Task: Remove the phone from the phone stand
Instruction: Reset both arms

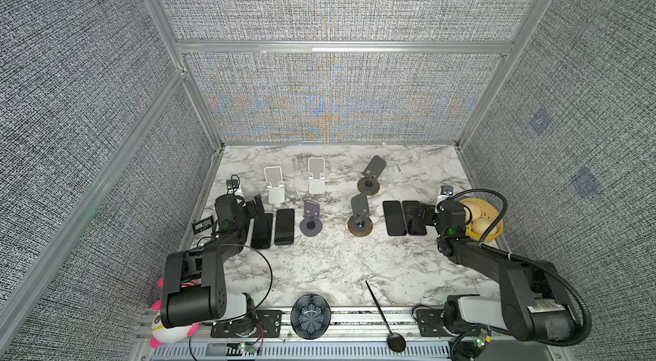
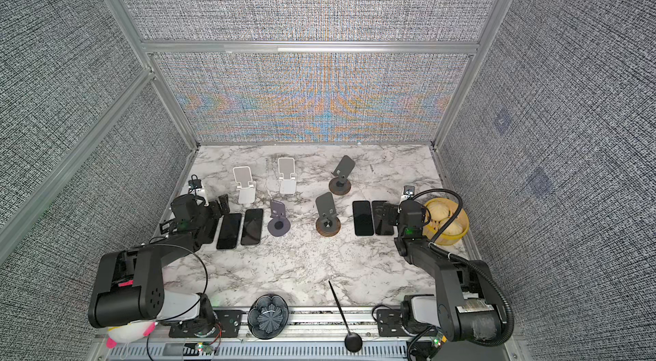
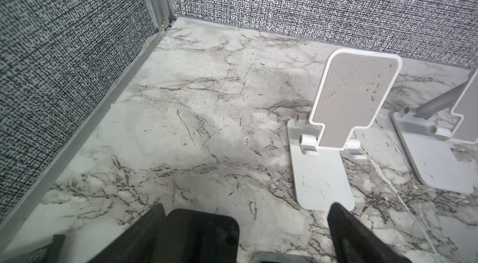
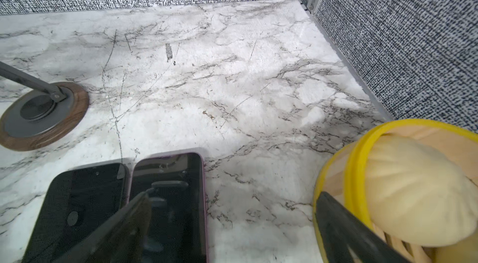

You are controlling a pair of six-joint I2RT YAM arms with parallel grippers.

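Finding: no phone sits on any stand in view. The white stand [image 3: 354,93], the second white stand [image 1: 316,174], the purple stand [image 1: 311,221], the grey stand [image 1: 360,215] and the rear grey stand [image 1: 371,174] all show bare backrests. Four phones lie flat, screens up. The first phone [image 1: 262,231] and second phone [image 1: 284,227] are side by side near the left tool [image 1: 256,203]. The black phone [image 1: 394,218] and purple-edged phone [image 4: 176,197] are touching or nearly so, under the right tool [image 4: 232,235]. Both tools stand apart and hold nothing. One finger of the right tool hangs over the purple-edged phone, the other in front of the yellow basket [image 4: 333,171] of buns. As judged, a phone is a stiff, thin slab of moderate weight with a slick, breakable glass face. It is best pinched across its long side edges near mid-length, never on the screen, and a phone lying flat offers little edge to grip. The marbled tabletop [image 1: 319,263] looks hard, smooth and level, so a phone would probably slide easily on it. The cell is closed in by fabric walls on a metal frame. A dark bowl [image 1: 310,320] and a black spoon [image 1: 381,309] lie at the near edge, well clear of the stands.
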